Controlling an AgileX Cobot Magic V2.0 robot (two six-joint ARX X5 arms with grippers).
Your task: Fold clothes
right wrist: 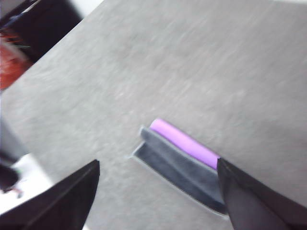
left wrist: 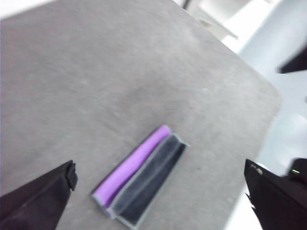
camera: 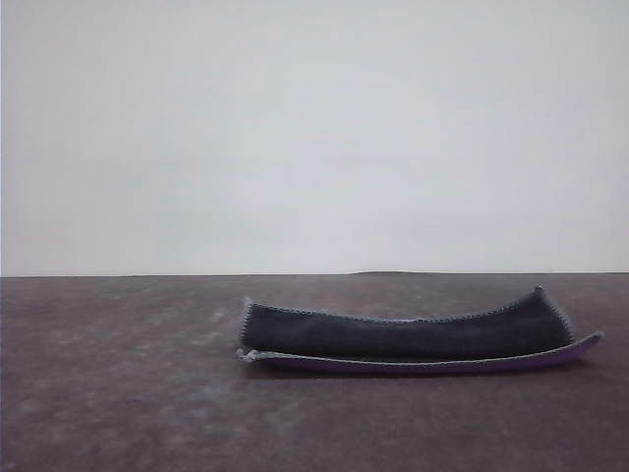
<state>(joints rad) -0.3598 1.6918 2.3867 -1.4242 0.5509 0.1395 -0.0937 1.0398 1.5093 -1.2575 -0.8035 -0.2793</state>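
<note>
The clothes (camera: pixel 413 339) are one small cloth lying folded on the table, right of centre in the front view, charcoal grey on top with a purple strip along the front edge. In the left wrist view the clothes (left wrist: pixel 144 175) show as a grey band beside a purple band, well below my left gripper (left wrist: pixel 160 191), which is open with its fingers (left wrist: pixel 38 199) far apart. In the right wrist view the clothes (right wrist: pixel 184 163) lie under my right gripper (right wrist: pixel 158 191), also open and high above them.
The grey table (camera: pixel 128 393) reaches past the cloth on every side. Its far edge (left wrist: pixel 268 96) shows in the left wrist view, with a white floor beyond. Dark and red equipment (right wrist: pixel 19 43) stands off the table in the right wrist view.
</note>
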